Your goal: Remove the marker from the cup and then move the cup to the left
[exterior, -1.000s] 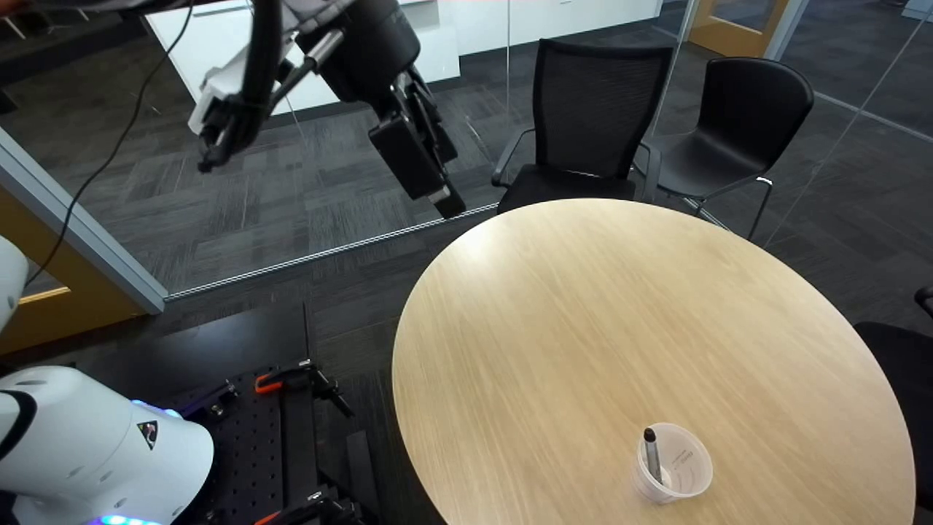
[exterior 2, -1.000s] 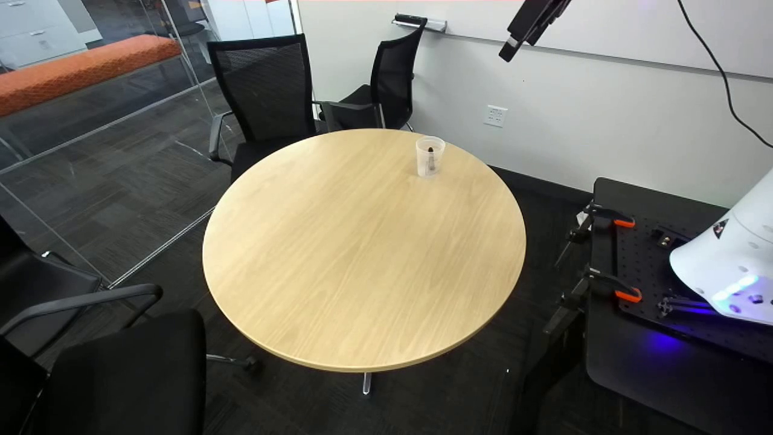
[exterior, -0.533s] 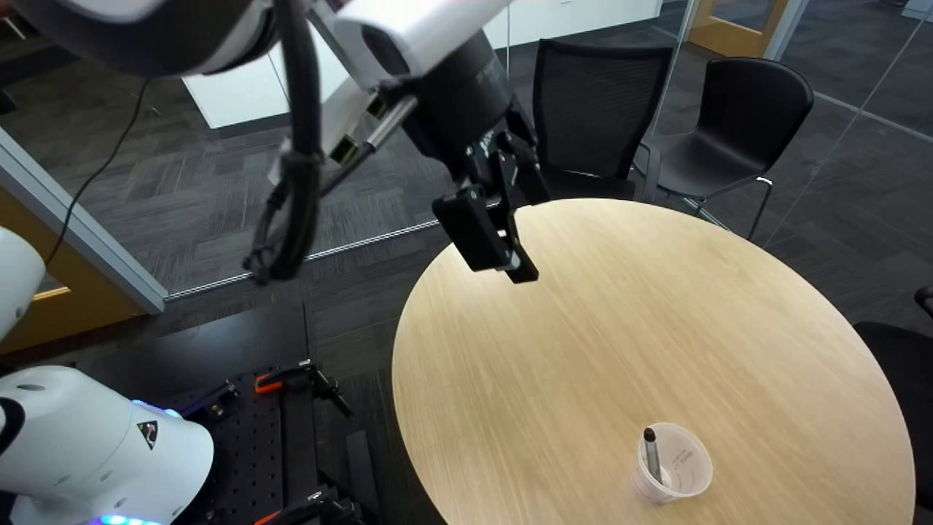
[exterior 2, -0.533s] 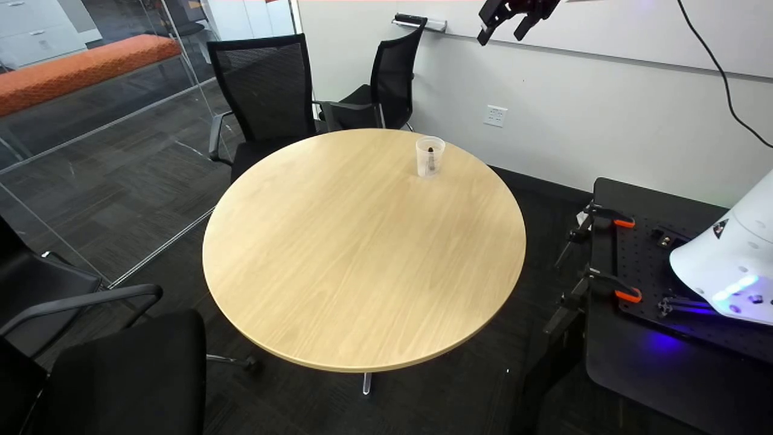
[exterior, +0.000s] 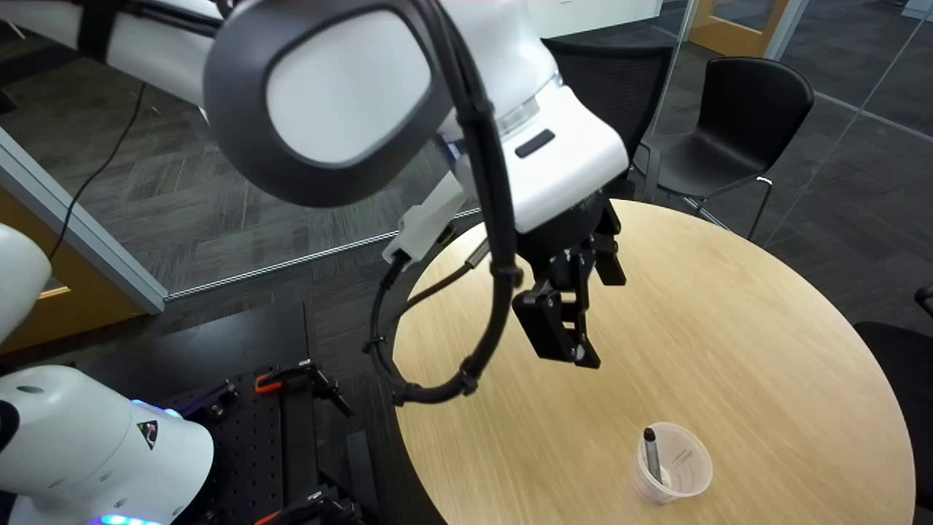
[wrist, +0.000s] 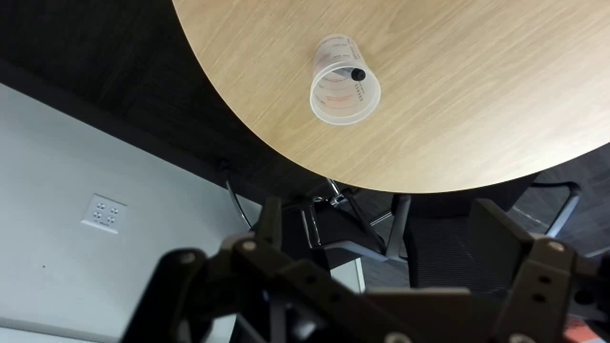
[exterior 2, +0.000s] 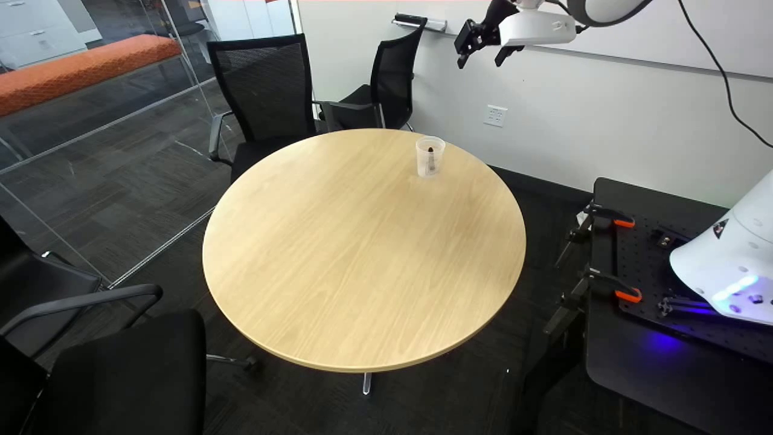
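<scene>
The small translucent cup (exterior: 689, 463) stands upright on the round wooden table (exterior: 729, 328) and also shows in an exterior view (exterior 2: 423, 163). The marker (exterior: 652, 458), grey with a black end, leans inside the cup with that end near the rim. In the wrist view the cup (wrist: 332, 50) is above the fingers, its mouth facing the camera, with the marker's black end (wrist: 358, 75) visible. My gripper (exterior: 602, 319) is open and empty, in the air above the table, apart from the cup. Its fingers stand wide apart in the wrist view (wrist: 380, 212).
Black chairs (exterior 2: 266, 90) stand around the table. A white wall with an outlet (exterior 2: 495, 116) is behind the cup's side of the table. The robot's base stands on a black bench (exterior 2: 622, 356) with clamps. A cable (exterior: 496, 292) hangs in a loop from the arm.
The arm has come out over the table, and the gripper has moved lower and closer to the cup. Its fingers, already apart a second ago, are still apart. Cup and marker have not moved.
</scene>
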`<control>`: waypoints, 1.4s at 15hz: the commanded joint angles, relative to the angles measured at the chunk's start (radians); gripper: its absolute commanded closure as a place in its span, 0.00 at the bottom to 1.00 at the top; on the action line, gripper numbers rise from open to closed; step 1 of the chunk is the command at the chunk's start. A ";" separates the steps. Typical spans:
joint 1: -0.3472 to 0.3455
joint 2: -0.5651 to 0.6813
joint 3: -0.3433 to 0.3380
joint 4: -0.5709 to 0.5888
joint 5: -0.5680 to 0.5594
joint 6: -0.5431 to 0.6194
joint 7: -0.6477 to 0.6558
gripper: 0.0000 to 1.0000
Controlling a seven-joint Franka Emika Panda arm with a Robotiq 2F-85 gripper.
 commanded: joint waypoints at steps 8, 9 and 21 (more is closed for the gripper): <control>0.001 0.314 -0.039 0.111 -0.112 0.124 0.188 0.00; 0.001 0.339 -0.041 0.118 -0.114 0.127 0.191 0.00; 0.222 0.402 -0.260 0.134 0.012 0.104 0.112 0.00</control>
